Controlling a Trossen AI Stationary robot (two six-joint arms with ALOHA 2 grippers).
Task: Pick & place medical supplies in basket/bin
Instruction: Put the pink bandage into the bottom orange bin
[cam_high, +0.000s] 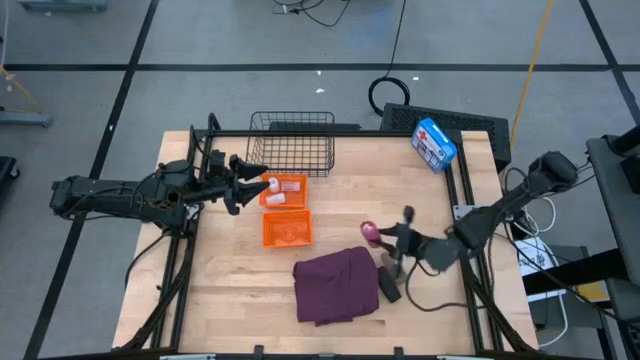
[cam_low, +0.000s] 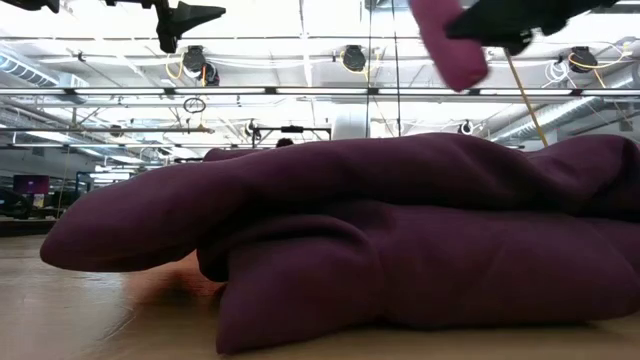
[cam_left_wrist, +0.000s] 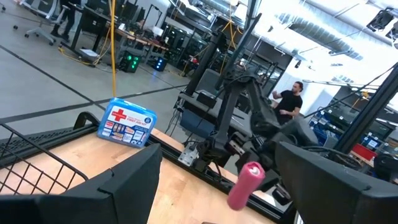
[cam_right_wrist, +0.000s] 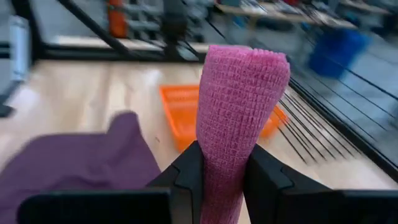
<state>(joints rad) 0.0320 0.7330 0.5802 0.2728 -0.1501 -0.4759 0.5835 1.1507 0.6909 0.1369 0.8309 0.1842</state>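
My right gripper (cam_high: 385, 238) is over the right half of the table, shut on the pink roll (cam_high: 369, 232), which is up in the air beside the purple-maroon cloth (cam_high: 335, 285). The cloth lies crumpled on the table and fills the low view (cam_low: 400, 240). A black roll (cam_high: 388, 283) lies at the cloth's right edge. My left gripper (cam_high: 262, 186) hovers open above the orange bin (cam_high: 285, 228), just in front of the black wire basket (cam_high: 292, 143). Small white vials (cam_high: 276, 190) lie in the bin's far compartment. My right gripper pinches the pink roll near one end (cam_right_wrist: 222, 180) between its two fingers (cam_right_wrist: 186, 177), one on each side of the roll. The fingers come about level from the table's right side. The rest of the roll (cam_right_wrist: 242, 106) sticks out past the fingertips, lifted clear of table and cloth.
A blue-and-white box with a red cross (cam_high: 434, 143) sits at the far right corner of the table. Bare wood shows between the bin and the cloth and along the near left. A person (cam_left_wrist: 289, 102) stands in the room beyond the table.
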